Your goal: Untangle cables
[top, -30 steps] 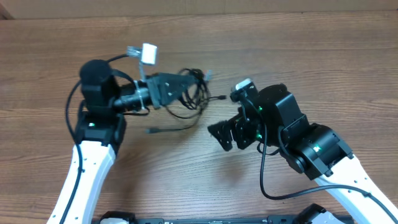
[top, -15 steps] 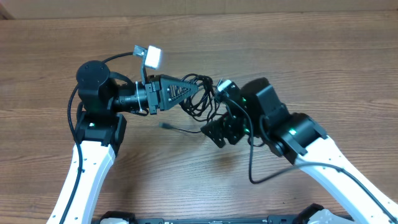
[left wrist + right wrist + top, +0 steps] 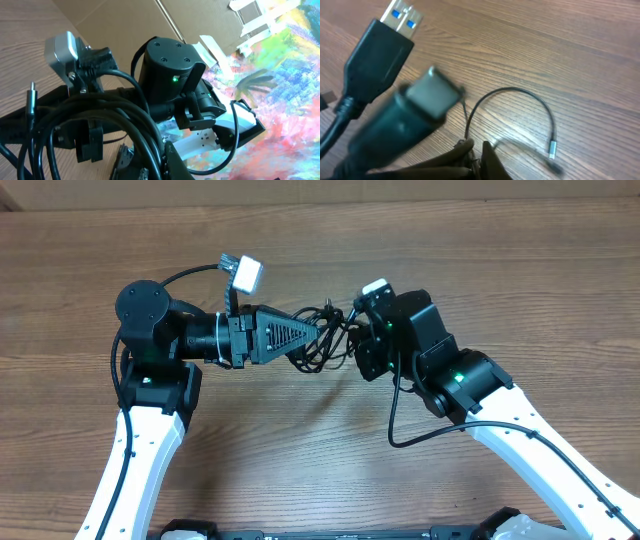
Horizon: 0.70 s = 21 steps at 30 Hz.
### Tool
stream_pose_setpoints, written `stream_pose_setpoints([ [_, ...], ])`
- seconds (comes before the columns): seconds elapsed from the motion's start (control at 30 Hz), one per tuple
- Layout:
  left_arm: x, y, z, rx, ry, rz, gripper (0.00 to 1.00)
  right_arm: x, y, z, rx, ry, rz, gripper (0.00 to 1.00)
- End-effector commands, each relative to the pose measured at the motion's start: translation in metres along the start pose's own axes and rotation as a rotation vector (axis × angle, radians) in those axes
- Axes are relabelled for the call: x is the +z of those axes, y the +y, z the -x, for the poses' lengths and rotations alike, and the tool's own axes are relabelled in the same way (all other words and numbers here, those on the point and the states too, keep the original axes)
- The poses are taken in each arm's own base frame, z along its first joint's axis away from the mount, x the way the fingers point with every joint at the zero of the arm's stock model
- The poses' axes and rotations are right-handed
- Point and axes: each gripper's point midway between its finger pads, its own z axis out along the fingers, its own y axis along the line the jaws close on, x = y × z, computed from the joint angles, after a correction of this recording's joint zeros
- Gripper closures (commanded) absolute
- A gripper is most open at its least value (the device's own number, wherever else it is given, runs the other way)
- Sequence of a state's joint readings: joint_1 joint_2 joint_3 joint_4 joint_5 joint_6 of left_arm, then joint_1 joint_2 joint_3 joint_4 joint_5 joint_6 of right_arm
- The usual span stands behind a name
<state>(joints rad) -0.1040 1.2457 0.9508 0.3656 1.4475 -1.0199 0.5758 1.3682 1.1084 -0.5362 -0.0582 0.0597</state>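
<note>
The cables (image 3: 325,345) are a small black coiled bundle hanging between my two grippers above the table. My left gripper (image 3: 318,330) reaches in from the left, shut on the bundle. In the left wrist view thick black loops (image 3: 125,120) run down between its jaws (image 3: 150,161). From the right, my right gripper (image 3: 348,348) meets the bundle. In its wrist view the right gripper (image 3: 476,150) is shut on a thin black cable strand (image 3: 466,117). A black plug with a blue insert (image 3: 395,20) and a blurred second plug (image 3: 430,92) hang close by. A silvery tip (image 3: 551,147) dangles over the wood.
The wooden table (image 3: 520,270) runs to a cardboard edge (image 3: 300,190) at the back. The right wrist's grey camera block (image 3: 245,273) sticks up behind the bundle. The right arm's own black wire (image 3: 400,425) loops below it. A colourful painted backdrop (image 3: 280,75) fills the left wrist view's right side.
My right gripper has moved down and forward to the bundle and gone from open to shut on a strand. The left gripper has turned the bundle a little.
</note>
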Motion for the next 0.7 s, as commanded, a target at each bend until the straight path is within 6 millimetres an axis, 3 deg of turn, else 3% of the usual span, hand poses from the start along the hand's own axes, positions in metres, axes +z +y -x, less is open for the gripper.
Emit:
stream_pose_setpoints([
  [0.0, 0.0, -0.012, -0.005, 0.036, 0.042, -0.029, 0.96, -0.002, -0.014, -0.005, 0.035, 0.017, -0.052, 0.96],
  [0.1, 0.0, -0.007, 0.002, 0.085, 0.004, -0.006, 0.96, -0.012, -0.004, -0.018, 0.041, 0.072, 0.002, 0.96],
  [0.2, 0.0, 0.003, 0.013, 0.121, -0.059, 0.042, 0.96, -0.036, 0.018, -0.027, 0.047, 0.099, 0.118, 0.96],
  [0.27, -0.002, 0.02, 0.021, 0.084, -0.121, 0.106, 0.96, -0.055, 0.033, -0.029, 0.047, 0.095, 0.198, 0.96],
  [0.37, -0.009, 0.062, 0.029, -0.065, -0.222, 0.256, 0.96, -0.092, 0.054, -0.029, 0.038, 0.061, 0.317, 0.96],
  [0.43, -0.014, 0.087, 0.026, -0.162, -0.256, 0.338, 0.96, -0.109, 0.061, -0.028, 0.03, 0.035, 0.352, 0.96],
  [0.53, -0.016, 0.11, 0.016, -0.239, -0.242, 0.388, 0.96, -0.132, 0.066, -0.026, 0.016, -0.013, 0.378, 0.96],
  [0.67, -0.011, 0.114, 0.007, -0.296, -0.192, 0.341, 0.96, -0.145, 0.067, -0.029, 0.01, -0.029, 0.378, 0.96],
])
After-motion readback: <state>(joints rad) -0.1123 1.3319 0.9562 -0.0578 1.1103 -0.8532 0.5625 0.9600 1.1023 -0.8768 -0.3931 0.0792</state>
